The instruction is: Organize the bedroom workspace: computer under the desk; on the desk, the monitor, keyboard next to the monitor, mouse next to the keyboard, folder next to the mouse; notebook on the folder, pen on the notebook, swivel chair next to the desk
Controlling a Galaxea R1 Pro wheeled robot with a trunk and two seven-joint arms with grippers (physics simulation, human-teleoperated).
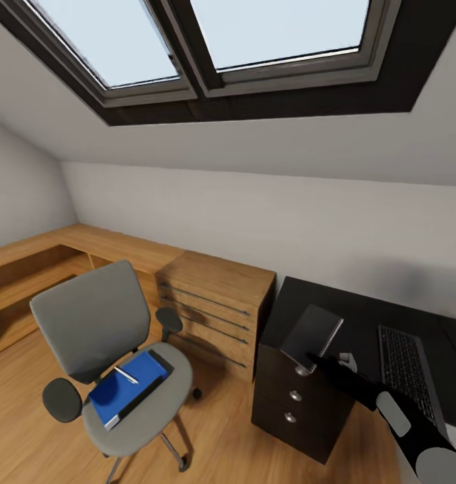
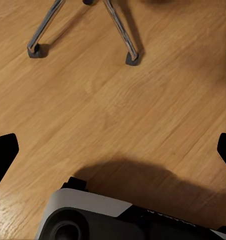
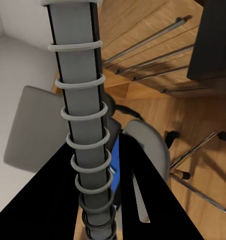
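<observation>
Your right tool [image 1: 315,356] is closed on a grey spiral-bound notebook [image 1: 312,334], held up over the near left corner of the black surface [image 1: 362,323], above the drawer unit [image 1: 302,403] with its three round silver knobs. In the right wrist view you see the notebook [image 3: 80,110] edge-on, its wire rings running along the spine, with the dark fingers [image 3: 53,200] pinching it from both sides.

One keyboard [image 1: 406,373] lies on the surface toward its right side, well apart from the notebook.

The swivel chair [image 1: 114,363] stands on the wooden floor [image 1: 26,437], left of the surface and in front of a low oak chest [image 1: 218,302] with long bar handles. On its seat you have one blue folder [image 1: 127,386], lying flat with its black spine toward the seat's front edge, and one pen [image 1: 126,374] resting on top of the folder. The right wrist view also catches the chair [image 3: 143,145] with a strip of the blue folder [image 3: 114,165].

In the left wrist view your left tool [image 2: 113,150] looks down at the floor [image 2: 118,100]; its finger tips sit at opposite edges of that picture, spread wide, with nothing between them. Two chrome legs of the chair base [image 2: 128,50] stand on the floor beyond it.
</observation>
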